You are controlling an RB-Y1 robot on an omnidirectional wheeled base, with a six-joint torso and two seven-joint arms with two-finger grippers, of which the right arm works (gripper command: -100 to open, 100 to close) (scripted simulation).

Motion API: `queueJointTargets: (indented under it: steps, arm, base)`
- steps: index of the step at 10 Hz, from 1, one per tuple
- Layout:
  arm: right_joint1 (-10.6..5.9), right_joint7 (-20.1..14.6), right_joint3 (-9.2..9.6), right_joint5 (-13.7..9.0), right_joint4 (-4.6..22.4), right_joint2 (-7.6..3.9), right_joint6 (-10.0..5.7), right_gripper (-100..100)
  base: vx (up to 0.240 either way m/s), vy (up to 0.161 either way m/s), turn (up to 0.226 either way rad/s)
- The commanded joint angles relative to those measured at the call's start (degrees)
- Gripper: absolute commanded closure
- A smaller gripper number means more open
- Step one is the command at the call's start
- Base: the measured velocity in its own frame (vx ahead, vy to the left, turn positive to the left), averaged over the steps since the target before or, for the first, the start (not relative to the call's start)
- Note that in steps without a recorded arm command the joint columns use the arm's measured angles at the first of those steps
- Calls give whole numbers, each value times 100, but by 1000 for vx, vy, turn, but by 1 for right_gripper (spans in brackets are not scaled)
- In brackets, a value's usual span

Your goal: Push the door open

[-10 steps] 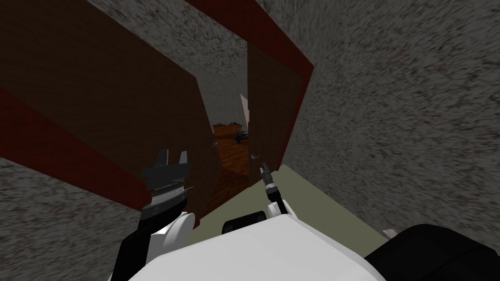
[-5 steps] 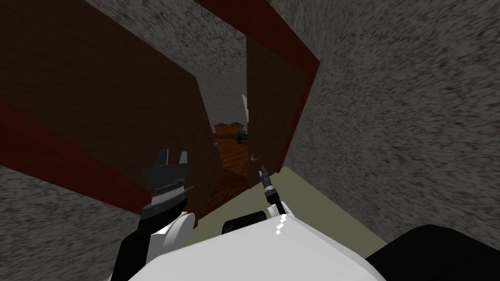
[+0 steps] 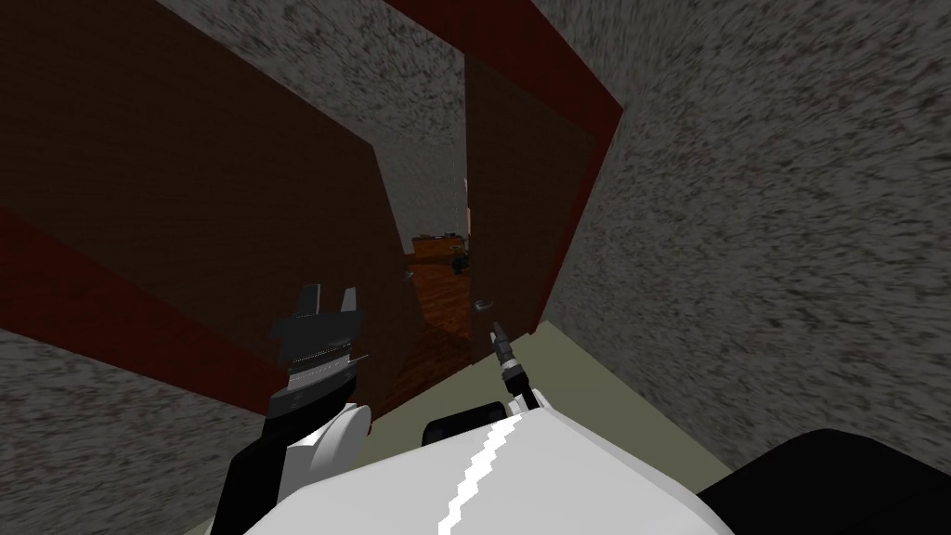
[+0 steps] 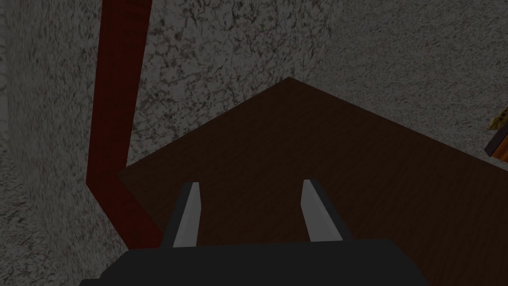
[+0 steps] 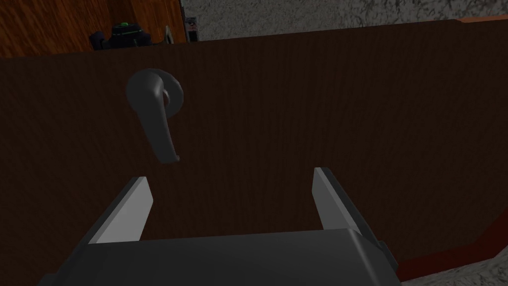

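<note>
The pushing step is in hand. The right door leaf (image 3: 520, 214) stands a little ajar at the far right of the opening. Between it and the left door leaf (image 3: 232, 186) a narrow gap shows a wooden floor (image 3: 441, 297) beyond. The right claw (image 3: 499, 330) is at the near face of the right leaf, just beside the grey lever handle (image 5: 154, 111). Its two fingers are spread wide and hold nothing. I cannot tell if the fingertips touch the dark panel or stop just before it. The left claw (image 3: 329, 302) hovers in front of the left leaf, also wide open and empty. In my judgement, the next move asks the right arm to press forward on the panel at the handle side, away from the hinges, so that the leaf swings away. The fingers could slip off the free edge into the gap.
</note>
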Motion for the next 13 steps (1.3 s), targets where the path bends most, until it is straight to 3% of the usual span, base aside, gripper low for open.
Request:
queueJointTargets:
  steps: [1, 9, 13]
  arm:
    - [-62, 13, 11, 11, 199, 9, -37, -100]
    - [-375, 75, 171, 120, 1385, -2, -302, -100]
    - [-451, 98, 164, 123, 1585, 5, -356, -100]
  base:
    - [40, -85, 28]
    - [66, -91, 61]
    - [77, -55, 27]
